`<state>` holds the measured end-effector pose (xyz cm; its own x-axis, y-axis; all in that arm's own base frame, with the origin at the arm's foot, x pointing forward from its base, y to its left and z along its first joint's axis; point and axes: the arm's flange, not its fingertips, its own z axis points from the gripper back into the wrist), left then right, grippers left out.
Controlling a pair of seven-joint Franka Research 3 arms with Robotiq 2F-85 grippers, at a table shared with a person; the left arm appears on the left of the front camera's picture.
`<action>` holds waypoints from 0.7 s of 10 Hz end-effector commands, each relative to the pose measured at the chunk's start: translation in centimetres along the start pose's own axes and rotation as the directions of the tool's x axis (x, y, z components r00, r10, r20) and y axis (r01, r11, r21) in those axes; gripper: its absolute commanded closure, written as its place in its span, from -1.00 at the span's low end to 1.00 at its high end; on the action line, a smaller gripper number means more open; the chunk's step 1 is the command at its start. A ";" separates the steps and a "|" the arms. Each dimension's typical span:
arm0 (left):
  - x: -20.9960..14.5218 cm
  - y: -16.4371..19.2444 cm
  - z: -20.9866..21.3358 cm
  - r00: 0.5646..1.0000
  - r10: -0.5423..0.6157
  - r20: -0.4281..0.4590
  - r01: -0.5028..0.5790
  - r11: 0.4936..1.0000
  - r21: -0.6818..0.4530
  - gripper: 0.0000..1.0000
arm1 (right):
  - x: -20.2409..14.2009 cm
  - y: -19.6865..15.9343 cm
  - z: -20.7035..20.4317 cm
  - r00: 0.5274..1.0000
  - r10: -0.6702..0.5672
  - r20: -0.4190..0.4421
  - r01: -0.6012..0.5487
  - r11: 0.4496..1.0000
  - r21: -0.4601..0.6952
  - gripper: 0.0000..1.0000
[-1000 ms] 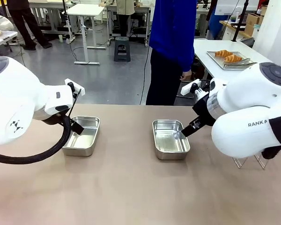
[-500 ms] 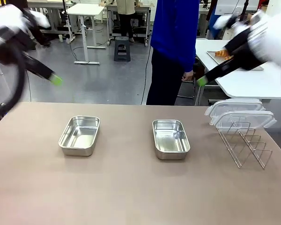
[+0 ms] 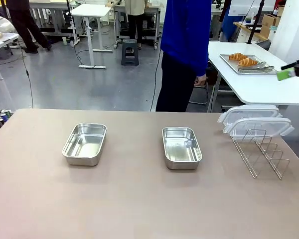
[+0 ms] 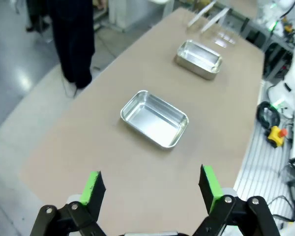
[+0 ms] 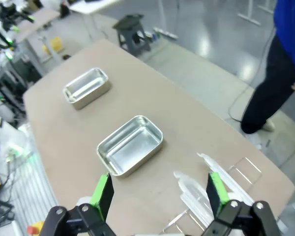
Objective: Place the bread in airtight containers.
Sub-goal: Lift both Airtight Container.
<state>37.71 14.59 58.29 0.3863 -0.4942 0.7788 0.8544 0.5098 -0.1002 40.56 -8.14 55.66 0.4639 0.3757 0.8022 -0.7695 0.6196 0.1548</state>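
On table [image 3: 139,209], two tins [image 3: 84,144] lengthwise toward person [image 3: 184,50]

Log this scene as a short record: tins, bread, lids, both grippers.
tins: left tin and right tin, both empty, no lids, apart on the brown table
bread: two rolls on a tray on the white side table
lids: clear lids standing upright in the wire rack
left gripper: open, empty, above the table
right gripper: open, empty, above the table

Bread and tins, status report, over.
Left tool open, right tool open, both held high. Left tin and right tin empty, bread on far tray. Lids on rack, nothing blocking.
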 end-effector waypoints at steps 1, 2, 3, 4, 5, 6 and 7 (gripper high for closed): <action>-1.9 0.7 0.2 0.997 -0.008 0.082 0.011 0.999 -0.038 -1.00 | -2.0 -2.5 0.0 0.999 -0.014 0.031 0.012 0.997 0.072 -1.00; -2.7 0.3 0.7 0.994 0.002 0.108 0.002 0.999 -0.034 -1.00 | -3.5 -3.3 0.4 0.998 -0.031 0.053 0.025 0.995 0.099 -1.00; -3.0 0.1 0.6 0.992 0.001 0.124 0.003 0.999 -0.032 -1.00 | -4.6 -3.9 0.7 0.997 -0.038 0.073 0.030 0.993 0.111 -1.00; -2.8 0.0 0.2 0.993 0.004 0.122 0.000 0.999 -0.035 -1.00 | -5.6 -4.4 0.9 0.995 -0.042 0.092 0.031 0.992 0.123 -1.00; -2.8 0.0 -0.2 0.993 0.008 0.115 -0.004 0.999 -0.039 -1.00 | -6.3 -4.7 0.9 0.993 -0.046 0.107 0.032 0.991 0.130 -1.00; -2.6 0.0 -0.7 0.994 0.031 0.106 -0.028 0.999 -0.031 -1.00 | -6.8 -4.9 0.7 0.996 -0.040 0.085 0.028 0.990 0.141 -1.00; -2.2 -0.4 -1.0 0.992 0.013 0.123 -0.010 1.000 -0.023 -1.00 | -6.9 -5.4 0.6 0.993 -0.060 0.103 0.043 0.986 0.163 -1.00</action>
<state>37.25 15.19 55.93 0.3804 -0.4047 0.8316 0.8537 0.4994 -0.1476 40.33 -14.40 49.19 0.4823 0.2664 0.8345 -0.7945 0.5344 0.2885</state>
